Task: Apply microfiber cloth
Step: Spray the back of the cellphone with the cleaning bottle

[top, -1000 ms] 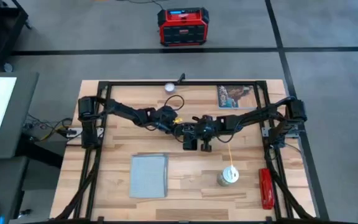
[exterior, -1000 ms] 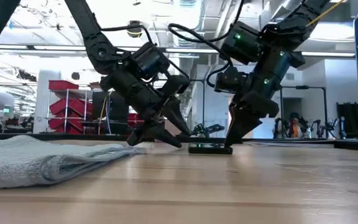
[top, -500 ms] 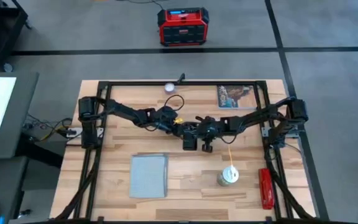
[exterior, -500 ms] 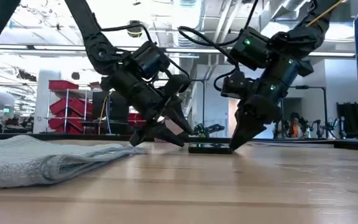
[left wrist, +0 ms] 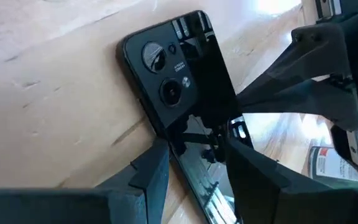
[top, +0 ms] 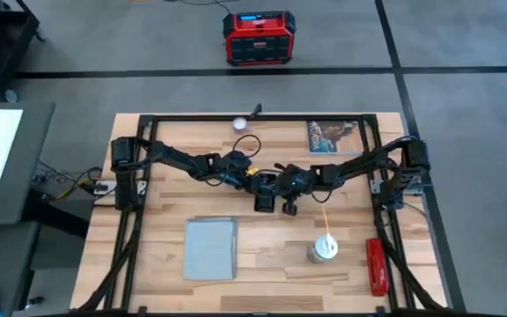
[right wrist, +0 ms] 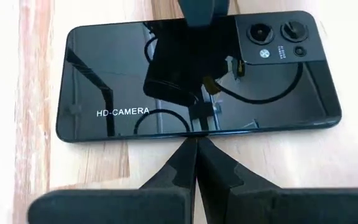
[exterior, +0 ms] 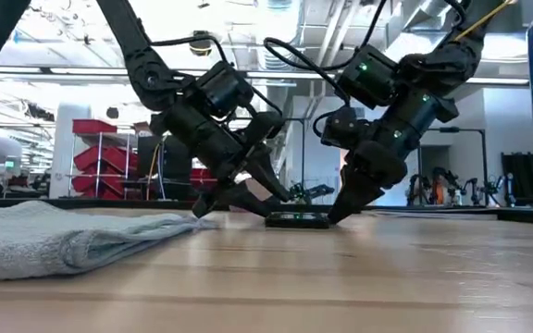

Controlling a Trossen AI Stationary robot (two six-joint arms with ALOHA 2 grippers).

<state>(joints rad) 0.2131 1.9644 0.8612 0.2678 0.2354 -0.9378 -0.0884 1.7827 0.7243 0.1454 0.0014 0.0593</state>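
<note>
Grippers of both arms meet at a black phone (top: 263,202) lying camera-side up at the centre of the worktop (top: 262,264). The right gripper (right wrist: 196,149) has its fingertips pressed together against the phone's long edge; the left gripper (left wrist: 194,163) stands with fingers slightly apart, one on each side of the opposite edge. The microfiber cloth (top: 210,249) lies flat and untouched toward the worktop's front, well apart from both grippers. Doing this step well likely means freeing one gripper, pinching the cloth by an edge and carrying it over the glossy back without dragging the phone. One container, a canister (top: 323,250) with a thin stick rising from it, stands right of the cloth; its contents cannot be seen.
</note>
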